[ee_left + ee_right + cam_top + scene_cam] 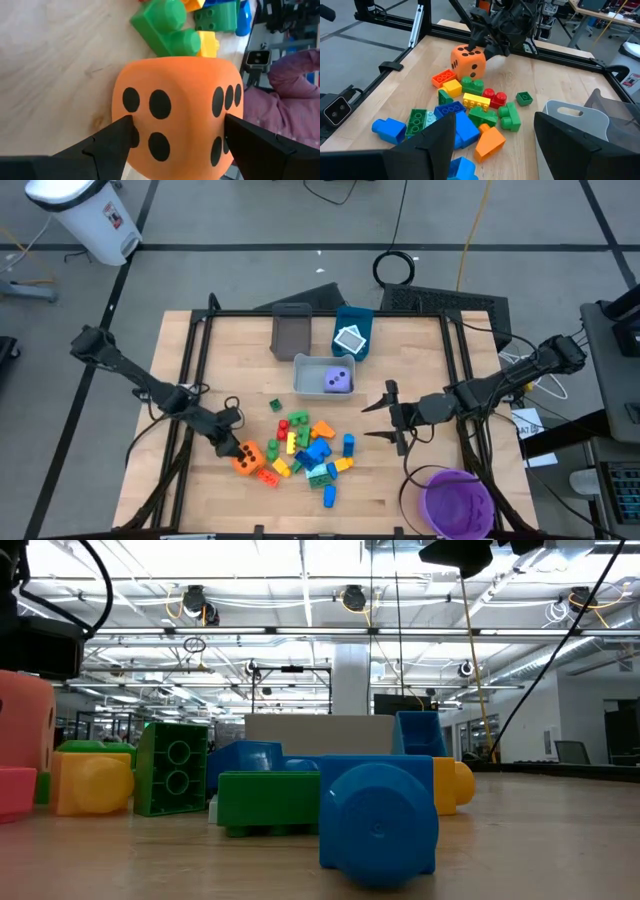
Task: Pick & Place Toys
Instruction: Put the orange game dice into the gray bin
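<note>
Once the orange die (177, 112) is clasped by the left pincer (177, 142), it should be lifted straight, clear of the bricks (305, 448); the right pincer (388, 418) is held open.

High overhead; low table-level; wrists close; all share brick pile (305, 448).

Left gripper (243, 452): arm reaching diagonally inward, fingers (107, 145) closing on opposite sides of orange die (175, 112). Right gripper (380, 420): arm extended inward, jaws spread apart, nothing between them.
</note>
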Tool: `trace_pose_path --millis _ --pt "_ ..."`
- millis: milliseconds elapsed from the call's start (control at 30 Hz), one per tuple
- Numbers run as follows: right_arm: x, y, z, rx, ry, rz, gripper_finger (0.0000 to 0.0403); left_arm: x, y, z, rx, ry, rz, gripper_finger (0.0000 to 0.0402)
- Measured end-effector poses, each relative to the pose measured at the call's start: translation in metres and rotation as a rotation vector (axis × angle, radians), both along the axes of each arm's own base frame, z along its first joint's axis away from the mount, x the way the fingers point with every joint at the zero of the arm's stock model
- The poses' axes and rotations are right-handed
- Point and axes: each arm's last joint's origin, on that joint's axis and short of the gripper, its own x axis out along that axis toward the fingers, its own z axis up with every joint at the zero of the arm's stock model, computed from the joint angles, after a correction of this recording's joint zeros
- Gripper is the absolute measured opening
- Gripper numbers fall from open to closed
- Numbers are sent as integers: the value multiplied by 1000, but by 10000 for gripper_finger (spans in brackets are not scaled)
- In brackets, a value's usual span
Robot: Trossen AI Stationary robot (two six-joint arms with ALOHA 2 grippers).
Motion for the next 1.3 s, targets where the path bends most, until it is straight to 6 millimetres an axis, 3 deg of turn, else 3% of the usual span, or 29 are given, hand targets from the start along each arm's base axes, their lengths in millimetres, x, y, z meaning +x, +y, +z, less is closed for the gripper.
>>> trace_pose_path --millis 100,367,633,833,1100,1300 --pt "0 0 0 0 -1 0 242 3 -2 0 -2 -33 -28 281" --pt "0 0 0 31 3 -11 242 5 -4 1 10 -83 -76 154" --pt "0 0 0 32 3 -11 242 6 -5 3 9 -115 -87 154" --pt "0 0 0 31 3 -11 242 9 -7 16 7 -188 -120 153" --pt "0 0 0 31 4 -11 242 24 -10 64 152 -469 -99 146" --pt "0 0 0 32 4 -11 242 36 -6 113 493 -736 -43 136"
